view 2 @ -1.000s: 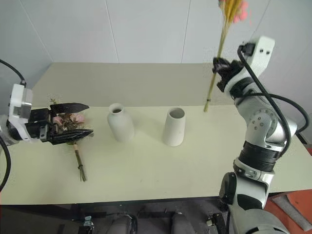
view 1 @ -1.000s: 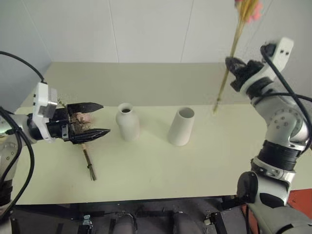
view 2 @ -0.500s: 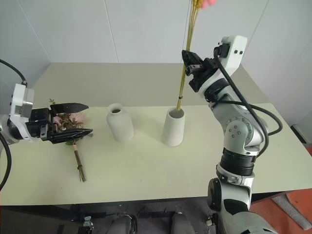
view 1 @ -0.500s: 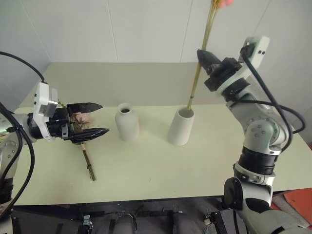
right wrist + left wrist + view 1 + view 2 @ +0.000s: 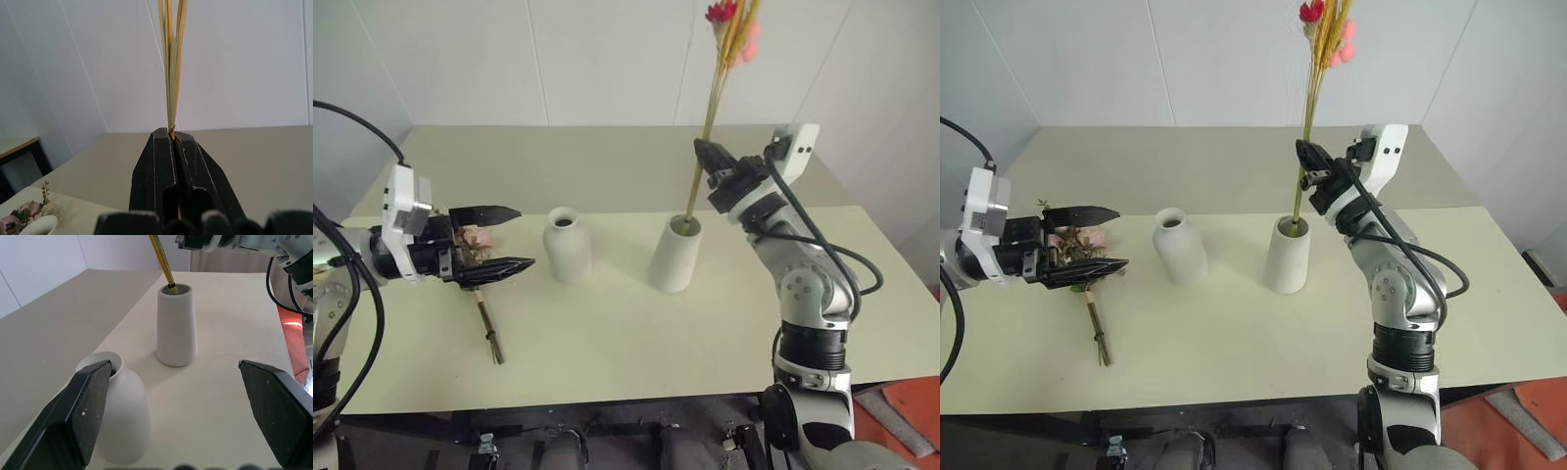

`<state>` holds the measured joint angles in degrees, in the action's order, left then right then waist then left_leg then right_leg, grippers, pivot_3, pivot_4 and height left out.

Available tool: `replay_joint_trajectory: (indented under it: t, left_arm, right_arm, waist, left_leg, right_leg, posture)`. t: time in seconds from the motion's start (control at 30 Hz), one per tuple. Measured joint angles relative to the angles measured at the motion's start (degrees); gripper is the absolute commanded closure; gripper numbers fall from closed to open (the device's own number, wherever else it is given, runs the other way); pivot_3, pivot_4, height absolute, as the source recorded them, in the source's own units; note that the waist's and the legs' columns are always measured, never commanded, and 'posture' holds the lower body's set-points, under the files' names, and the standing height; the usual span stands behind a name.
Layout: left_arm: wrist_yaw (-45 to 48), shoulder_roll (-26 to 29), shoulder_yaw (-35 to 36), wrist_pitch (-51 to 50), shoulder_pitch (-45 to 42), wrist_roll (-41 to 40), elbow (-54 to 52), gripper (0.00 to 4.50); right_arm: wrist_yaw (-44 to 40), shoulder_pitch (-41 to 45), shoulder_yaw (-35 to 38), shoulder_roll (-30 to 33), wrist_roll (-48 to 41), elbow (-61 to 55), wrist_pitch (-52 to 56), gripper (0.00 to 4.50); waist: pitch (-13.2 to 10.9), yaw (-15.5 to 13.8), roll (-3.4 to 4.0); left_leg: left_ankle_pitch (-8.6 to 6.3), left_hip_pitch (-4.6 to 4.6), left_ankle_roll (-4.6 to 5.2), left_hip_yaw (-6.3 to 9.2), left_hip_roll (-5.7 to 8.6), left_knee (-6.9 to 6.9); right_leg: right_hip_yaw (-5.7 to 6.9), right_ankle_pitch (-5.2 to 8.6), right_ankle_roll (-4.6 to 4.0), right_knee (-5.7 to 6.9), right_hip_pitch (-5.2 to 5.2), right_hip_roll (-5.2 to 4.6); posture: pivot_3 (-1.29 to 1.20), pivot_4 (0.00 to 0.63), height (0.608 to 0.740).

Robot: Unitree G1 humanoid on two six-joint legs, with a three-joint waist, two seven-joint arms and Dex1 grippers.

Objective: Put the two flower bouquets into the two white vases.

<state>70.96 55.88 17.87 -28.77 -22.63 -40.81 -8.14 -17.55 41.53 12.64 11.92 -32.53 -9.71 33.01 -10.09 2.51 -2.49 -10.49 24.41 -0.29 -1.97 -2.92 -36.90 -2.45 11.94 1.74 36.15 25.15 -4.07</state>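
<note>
Two grippers, one busy
Right gripper [image 5: 702,149] pinches wheat bouquet [image 5: 713,98], stems inside cylinder vase [image 5: 674,255]; left gripper [image 5: 515,237] gapes wide, empty, near desk's [image 5: 607,333] left edge.

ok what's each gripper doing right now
Left gripper: open, holding nothing, over the rose bouquet.
Right gripper: shut on the wheat bouquet, stems in the cylinder vase.

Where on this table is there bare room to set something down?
The table is bare behind both vases, along the near edge, and right of the cylinder vase. It is crowded at left, where the open left gripper hovers over the rose bouquet beside the bottle vase.
</note>
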Motion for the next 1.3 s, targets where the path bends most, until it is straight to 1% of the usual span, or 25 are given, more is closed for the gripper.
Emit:
replay_joint_trajectory:
  t: [0.03, 0.13, 0.3, 0.43, 0.5, 0.53, 0.63, 0.7, 0.73, 0.77, 0.8, 0.87, 0.97, 1.07, 1.2, 1.3]
  left_arm:
    - [-0.06, 0.0, 0.0, -0.01, 0.0, 0.0, -0.01, 0.0]
    - [-0.09, 0.0, 0.0, -0.01, 0.0, 0.0, -0.03, 0.0]
    - [-0.22, 0.0, -0.02, -0.02, 0.08, 0.0, -0.36, 0.0]
    - [-0.95, 0.08, 0.28, -0.21, 0.85, 0.0, -1.32, 0.0]
    - [-2.53, 0.22, 1.01, -0.69, 2.69, 0.18, -2.52, 0.0]
    - [-3.61, 0.52, 1.32, -1.53, 3.75, 0.5, -2.8, 0.0]
    - [-9.13, 1.99, 1.97, -4.66, 7.81, 3.27, -5.35, 0.0]
    - [-14.04, 3.87, 1.87, -9.16, 9.85, 5.97, -7.12, 0.0]
    - [-16.93, 4.84, 1.3, -12.91, 9.56, 6.81, -7.76, 0.0]
    - [-21.01, 6.15, -0.03, -19.07, 8.17, 7.44, -8.55, 0.0]
    - [-23.39, 6.89, -1.01, -22.81, 6.68, 7.91, -8.89, 0.0]
    - [-29.14, 8.78, -5.59, -34.13, 0.76, 9.24, -9.29, 0.0]
    - [-36.41, 7.65, -10.14, -49.92, -6.55, 10.86, -9.49, 0.0]
    - [-40.54, 6.0, -12.54, -60.65, -7.33, 10.38, -10.3, 0.0]
    - [-46.48, 2.82, -13.12, -63.45, -6.62, 8.45, -9.16, 0.0]
    - [-52.7, -1.35, -14.63, -63.46, -7.05, 9.17, -6.3, 0.58]
  right_arm:
    - [-0.06, -0.4, -0.12, 0.1, 0.01, 0.0, -0.14, 4.41]
    - [-0.74, -3.21, -0.83, 0.56, -0.02, -0.88, -0.17, 3.74]
    - [-1.7, -7.91, -2.68, 2.0, 0.32, -3.67, -0.36, 2.03]
    - [-4.87, -14.54, -3.01, 5.89, 0.54, -9.08, -0.96, 0.59]
    - [-6.91, -18.18, -2.36, 8.66, -0.99, -12.22, -0.9, 0.01]
    - [-8.28, -19.8, -1.54, 10.32, -2.22, -13.55, -0.6, 0.01]
    - [-15.15, -23.67, 1.16, 19.2, -7.37, -17.22, 2.24, 0.01]
    - [-20.53, -25.18, 3.46, 25.58, -11.75, -18.49, 4.66, 0.01]
    - [-22.76, -25.37, 4.53, 28.11, -13.42, -18.59, 5.51, 0.01]
    - [-25.33, -25.51, 5.46, 31.27, -14.94, -18.64, 6.34, 0.01]
    - [-26.65, -25.57, 6.16, 32.55, -15.6, -18.68, 6.48, 0.01]
    - [-29.1, -24.87, 6.35, 34.66, -16.2, -18.21, 6.56, 0.01]
    - [-32.67, -22.75, 5.66, 37.3, -16.85, -15.71, 7.11, 0.01]
    - [-36.67, -19.63, 5.28, 40.28, -18.34, -13.17, 8.36, 0.01]
    - [-41.29, -17.16, 3.66, 41.37, -18.76, -11.93, 8.62, 0.01]
    - [-42.72, -15.94, 2.98, 41.44, -19.43, -11.18, 8.93, 0.0]
  waist:
    - [0.0, 0.0, 0.0]
    - [0.0, -0.05, 0.0]
    - [0.0, -0.06, 0.0]
    - [0.0, -0.3, 0.0]
    - [0.0, -0.3, 0.0]
    - [0.0, -0.31, 0.0]
    - [-0.01, -0.27, -0.01]
    - [-0.01, -0.23, -0.01]
    - [-0.02, -0.26, -0.03]
    - [-0.02, -0.33, -0.04]
    - [-0.01, -0.37, -0.05]
    - [-0.02, -0.55, -0.07]
    - [-0.02, -0.74, -0.07]
    - [-0.02, -0.29, -0.08]
    - [-0.03, -0.46, -0.1]
    - [-0.03, -0.99, -0.1]
  left_leg:
    - [0.0, 0.0, 0.0, 0.0, 0.0, 0.0]
    - [0.0, 0.0, 0.0, 0.0, 0.0, 0.0]
    - [0.0, 0.0, 0.0, 0.0, 0.0, 0.0]
    - [0.0, 0.01, 0.0, -0.01, 0.03, 0.0]
    - [0.0, 0.0, 0.0, -0.01, 0.03, 0.0]
    - [0.0, -0.03, 0.0, -0.01, 0.03, 0.0]
    - [0.0, -0.09, 0.0, -0.02, 0.01, 0.01]
    - [0.0, -0.17, 0.0, -0.02, 0.01, 0.01]
    - [0.0, -0.19, 0.0, 0.0, -0.01, 0.01]
    - [0.0, -0.22, 0.0, 0.01, 0.0, 0.01]
    - [0.0, -0.25, -0.01, 0.03, 0.0, 0.01]
    - [-0.01, -0.34, -0.01, 0.09, 0.02, -0.01]
    - [-0.01, -0.37, -0.01, 0.08, 0.06, -0.01]
    - [-0.01, -0.3, -0.01, 0.1, 0.04, 0.03]
    - [-0.01, -0.18, 0.0, 0.17, 0.01, 0.03]
    - [-0.01, -0.21, -0.01, 0.16, 0.06, -0.02]
  right_leg:
    - [0.0, 0.0, 0.0, 0.0, 0.0, 0.0]
    - [0.0, 0.0, 0.0, 0.0, 0.0, 0.0]
    - [0.0, 0.0, 0.0, 0.0, 0.0, 0.0]
    - [0.0, 0.01, 0.01, -0.04, -0.02, -0.04]
    - [0.0, 0.02, 0.01, -0.05, -0.03, -0.05]
    - [0.0, 0.04, 0.06, -0.03, -0.05, -0.04]
    - [-0.01, 0.19, 0.28, -0.05, -0.1, -0.05]
    - [-0.02, 0.21, 0.3, -0.05, -0.14, -0.04]
    - [-0.01, 0.25, 0.36, -0.03, -0.17, -0.03]
    - [0.0, 0.26, 0.37, -0.03, -0.18, -0.02]
    - [0.01, 0.26, 0.38, -0.04, -0.21, 0.0]
    - [0.02, 0.26, 0.39, -0.05, -0.33, 0.02]
    - [0.01, 0.26, 0.39, -0.06, -0.38, 0.01]
    - [-0.03, 0.26, 0.38, -0.08, -0.29, 0.06]
    - [-0.01, 0.26, 0.35, -0.04, -0.15, 0.1]
    - [-0.01, 0.24, 0.35, -0.05, -0.21, 0.05]
  posture:
    - [0.0, 0.15, 0.74]
    - [0.0, 0.15, 0.74]
    - [0.0, 0.15, 0.74]
    - [0.0, 0.15, 0.74]
    - [0.0, 0.15, 0.74]
    - [0.0, 0.15, 0.74]
    - [0.0, 0.15, 0.74]
    - [0.0, 0.15, 0.74]
    - [0.0, 0.15, 0.74]
    - [0.0, 0.15, 0.74]
    - [0.0, 0.15, 0.74]
    - [0.0, 0.15, 0.74]
    - [0.0, 0.15, 0.74]
    - [0.0, 0.15, 0.74]
    - [0.0, 0.15, 0.74]
    - [0.0, 0.15, 0.74]
